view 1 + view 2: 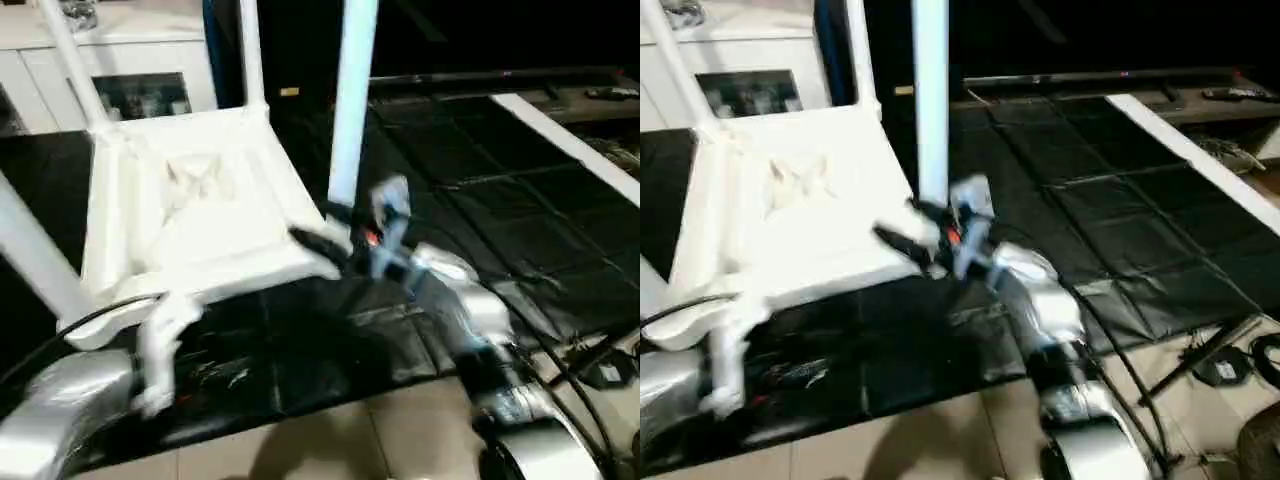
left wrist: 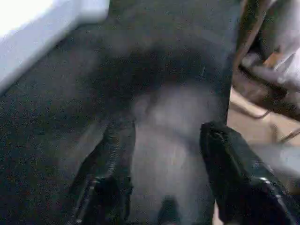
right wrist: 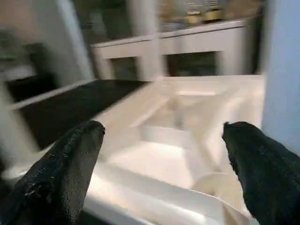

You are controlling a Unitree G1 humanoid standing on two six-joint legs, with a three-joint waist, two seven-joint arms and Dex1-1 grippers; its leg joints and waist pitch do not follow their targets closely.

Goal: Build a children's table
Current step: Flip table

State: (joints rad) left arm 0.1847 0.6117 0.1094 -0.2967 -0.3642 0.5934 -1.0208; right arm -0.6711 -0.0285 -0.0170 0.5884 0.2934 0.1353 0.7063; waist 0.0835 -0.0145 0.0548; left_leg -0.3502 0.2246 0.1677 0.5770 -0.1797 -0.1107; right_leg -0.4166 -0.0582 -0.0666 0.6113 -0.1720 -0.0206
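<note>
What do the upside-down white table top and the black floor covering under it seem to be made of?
The upside-down white table top looks like moulded plastic, semi-matte: one even white, with raised ribs on its underside. The black floor covering looks like thin plastic sheeting or film, slightly glossy, with creases and fold lines.

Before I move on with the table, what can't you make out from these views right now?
- Table top: blur hides whether its upright legs are fully seated; their upper ends leave the head views.
- Left gripper: over dark mat; motion smear in the head views.
- Right gripper: open at the table edge; contact unclear.
- Cabinet: contents too blurred.
</note>
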